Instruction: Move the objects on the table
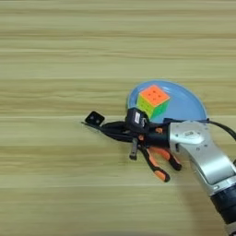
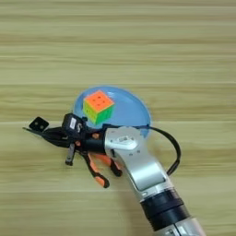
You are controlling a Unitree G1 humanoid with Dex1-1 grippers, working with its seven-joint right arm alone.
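A wide light-wood table with long straight grain bands fills both views. The silver right forearm comes in from the lower right corner and reaches leftward across the lower middle of the board. Behind it, right of centre, lies a round light-blue plate, and on the plate's left part sits the multicolour puzzle cube, its orange face turned up and a green side toward the camera.

The right gripper lies low over the wood just in front of the plate's near-left rim. Its two black fingers point left and run close together; whether they clamp anything cannot be made out. The needle-nose pliers have their orange-and-black handles splayed toward the near right. A short dark rod points down toward the camera from beneath the gripper. At the far left, a small black square block rests on the wood, beside the tips of the fingers.
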